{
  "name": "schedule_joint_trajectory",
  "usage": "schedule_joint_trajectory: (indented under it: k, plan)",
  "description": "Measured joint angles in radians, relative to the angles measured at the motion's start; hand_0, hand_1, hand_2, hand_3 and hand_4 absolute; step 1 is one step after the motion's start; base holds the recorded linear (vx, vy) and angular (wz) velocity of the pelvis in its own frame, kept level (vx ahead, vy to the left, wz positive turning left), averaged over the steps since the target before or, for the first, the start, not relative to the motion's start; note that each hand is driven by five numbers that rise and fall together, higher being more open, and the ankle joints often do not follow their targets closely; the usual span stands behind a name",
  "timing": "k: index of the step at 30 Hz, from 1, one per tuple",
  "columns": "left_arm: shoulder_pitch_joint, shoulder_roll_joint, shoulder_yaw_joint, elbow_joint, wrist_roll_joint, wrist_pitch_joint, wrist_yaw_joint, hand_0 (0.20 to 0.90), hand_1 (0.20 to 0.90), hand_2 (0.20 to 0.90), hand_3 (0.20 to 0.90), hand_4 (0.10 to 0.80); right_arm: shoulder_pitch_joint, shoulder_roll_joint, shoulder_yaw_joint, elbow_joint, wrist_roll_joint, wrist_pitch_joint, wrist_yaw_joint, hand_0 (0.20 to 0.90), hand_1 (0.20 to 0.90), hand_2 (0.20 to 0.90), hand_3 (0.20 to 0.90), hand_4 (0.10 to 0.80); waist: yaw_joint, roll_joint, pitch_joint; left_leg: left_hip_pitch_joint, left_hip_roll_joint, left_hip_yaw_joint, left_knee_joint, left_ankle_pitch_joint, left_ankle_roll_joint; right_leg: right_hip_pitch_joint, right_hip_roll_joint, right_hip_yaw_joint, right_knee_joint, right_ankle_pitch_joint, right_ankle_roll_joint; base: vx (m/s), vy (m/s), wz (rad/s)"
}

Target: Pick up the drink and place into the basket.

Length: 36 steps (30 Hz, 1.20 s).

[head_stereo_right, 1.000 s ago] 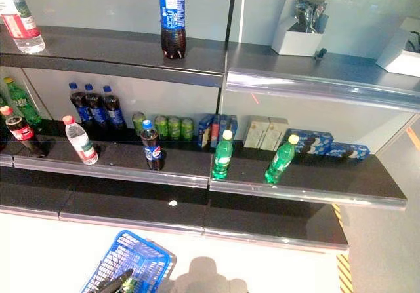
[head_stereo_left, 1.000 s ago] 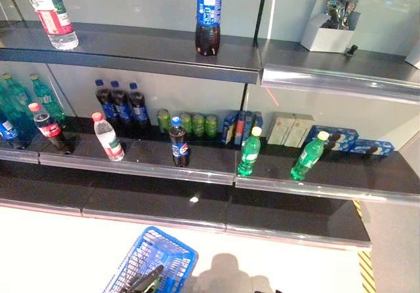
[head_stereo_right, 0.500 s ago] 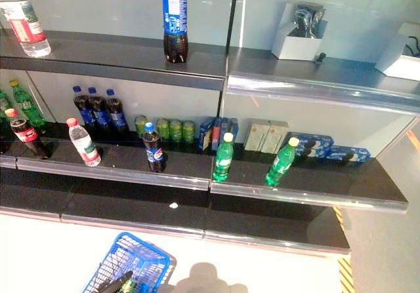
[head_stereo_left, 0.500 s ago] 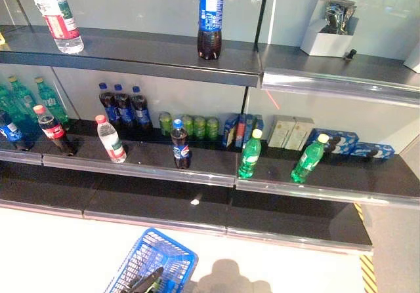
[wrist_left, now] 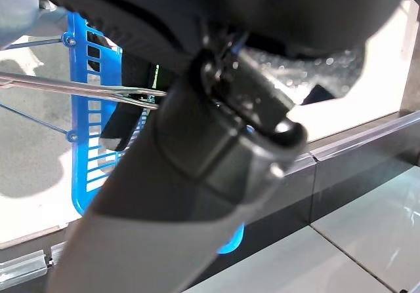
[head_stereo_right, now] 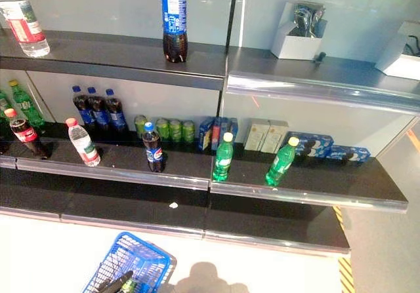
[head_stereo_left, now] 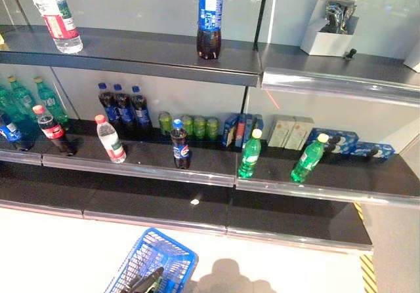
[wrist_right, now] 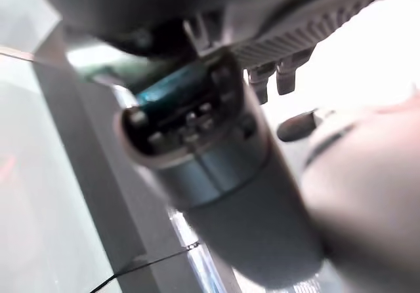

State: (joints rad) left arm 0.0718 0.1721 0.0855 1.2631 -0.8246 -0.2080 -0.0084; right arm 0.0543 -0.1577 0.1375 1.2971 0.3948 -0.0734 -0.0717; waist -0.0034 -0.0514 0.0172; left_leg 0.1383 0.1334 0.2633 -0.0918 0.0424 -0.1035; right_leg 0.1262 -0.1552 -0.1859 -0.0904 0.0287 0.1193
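Observation:
Drinks stand on dark shelves in front of me. A tall cola bottle [head_stereo_left: 209, 18] and a water bottle [head_stereo_left: 58, 18] are on the top shelf. On the middle shelf's front edge stand a small blue-capped cola bottle [head_stereo_left: 179, 145], two green bottles [head_stereo_left: 249, 154] [head_stereo_left: 308, 158], a red-capped water bottle [head_stereo_left: 110, 139] and a red-capped cola [head_stereo_left: 51, 130]. The blue basket [head_stereo_left: 172, 253] hangs low in front of the shelves. My left hand [head_stereo_left: 147, 281] is curled round its wire handle [wrist_left: 65, 84]. My right hand [wrist_right: 216, 155] shows only in its wrist view, far from the shelves, and holds no drink.
Further back on the middle shelf are dark bottles [head_stereo_left: 121, 103], green cans [head_stereo_left: 193, 124], cartons [head_stereo_left: 239, 129] and blue snack boxes [head_stereo_left: 357, 142]. A white box [head_stereo_left: 325, 34] sits on the top shelf at the right. The lowest shelf [head_stereo_left: 157, 204] carries only a small white scrap. Yellow-black tape [head_stereo_left: 364, 267] marks the floor at the right.
The whole picture has shifted slightly, so the camera moved. The bottles, the basket and my left hand have kept their places.

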Motion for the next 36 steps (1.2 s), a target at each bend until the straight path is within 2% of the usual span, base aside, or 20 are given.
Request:
schedule_joint_trajectory:
  k: [3, 6, 10, 13, 19, 24, 29, 35, 36]
  plan:
    - [0.007, 0.0, 0.0, -0.035, 0.014, 0.019, 0.006, 0.3, 0.3, 0.3, 0.2, 0.1, 0.009, -0.011, 0.03, -0.09, -0.001, -0.022, -0.034, 0.9, 0.9, 0.9, 0.9, 0.8, 0.001, -0.001, 0.001, -0.001, 0.001, -0.001, 0.0, 0.0, 0.0, -0.001, 0.001, 0.0, 0.0, 0.0, 0.0, -0.008, -0.042, 0.0]
    - [0.02, 0.0, 0.003, -0.074, 0.026, 0.038, 0.026, 0.3, 0.3, 0.3, 0.2, 0.1, 0.029, -0.035, 0.079, -0.284, -0.001, -0.019, -0.087, 0.9, 0.9, 0.9, 0.9, 0.8, 0.0, -0.003, 0.008, -0.002, 0.001, -0.001, 0.0, 0.0, 0.0, -0.002, 0.002, 0.001, 0.0, 0.0, 0.0, -0.006, -0.031, 0.0]
    - [0.054, 0.001, 0.007, -0.161, 0.052, 0.056, 0.047, 0.3, 0.3, 0.3, 0.2, 0.1, 0.054, -0.083, 0.11, -0.636, -0.003, 0.055, -0.15, 0.9, 0.9, 0.9, 0.9, 0.8, -0.003, -0.017, 0.028, -0.002, 0.004, 0.001, 0.0, 0.001, -0.002, -0.003, 0.005, 0.002, 0.0, 0.001, -0.001, 0.0, 0.0, 0.0]
    - [0.065, 0.003, 0.019, -0.193, 0.056, 0.066, 0.063, 0.3, 0.3, 0.3, 0.2, 0.1, 0.056, -0.104, 0.108, -0.808, -0.035, 0.082, -0.168, 0.9, 0.9, 0.9, 0.9, 0.8, -0.005, -0.031, 0.034, -0.002, 0.005, 0.002, 0.005, 0.0, -0.002, -0.004, 0.006, 0.003, 0.003, 0.004, -0.002, 0.0, 0.0, 0.0]
    - [0.073, 0.01, 0.049, -0.197, 0.056, 0.07, 0.063, 0.3, 0.3, 0.3, 0.2, 0.1, 0.053, -0.144, 0.102, -0.992, -0.082, 0.088, -0.169, 0.9, 0.9, 0.9, 0.9, 0.8, -0.033, -0.042, 0.042, -0.002, 0.006, 0.007, 0.005, 0.0, -0.003, -0.006, 0.007, 0.005, 0.005, 0.004, -0.001, 0.033, -0.002, -0.02]
    - [0.08, -0.007, 0.058, -0.197, 0.056, 0.062, 0.063, 0.3, 0.3, 0.3, 0.2, 0.1, 0.054, -0.171, 0.038, -1.127, -0.083, 0.093, -0.205, 0.9, 0.9, 0.9, 0.9, 0.8, -0.043, -0.026, 0.053, 0.004, 0.01, 0.026, 0.006, -0.002, -0.004, -0.014, 0.012, 0.027, 0.008, 0.008, -0.003, 0.024, -0.012, -0.11]
    - [0.069, -0.016, 0.066, -0.198, 0.054, 0.062, 0.061, 0.3, 0.3, 0.3, 0.2, 0.1, 0.048, -0.213, -0.01, -1.194, -0.089, 0.051, -0.282, 0.9, 0.9, 0.9, 0.9, 0.8, -0.052, -0.004, 0.084, -0.004, 0.016, 0.029, 0.007, 0.001, -0.007, -0.044, 0.016, 0.03, 0.038, 0.003, -0.008, -0.039, -0.02, -0.08]
    - [0.04, -0.051, 0.031, -0.199, 0.057, 0.055, 0.057, 0.3, 0.3, 0.3, 0.2, 0.1, 0.043, -0.28, -0.096, -1.257, -0.087, 0.015, -0.325, 0.9, 0.9, 0.9, 0.9, 0.8, -0.061, 0.046, 0.141, -0.031, 0.019, 0.027, 0.025, -0.002, -0.007, -0.082, 0.015, 0.033, 0.072, -0.011, -0.01, 0.035, -0.022, -0.01]
    - [0.037, -0.068, 0.025, -0.203, 0.057, 0.048, 0.058, 0.3, 0.3, 0.3, 0.2, 0.1, 0.034, -0.301, -0.104, -1.272, -0.087, 0.013, -0.327, 0.9, 0.9, 0.9, 0.9, 0.8, -0.064, 0.065, 0.155, -0.037, 0.02, 0.025, 0.027, -0.002, -0.007, -0.088, 0.016, 0.032, 0.074, -0.011, -0.01, 0.0, 0.0, 0.0]
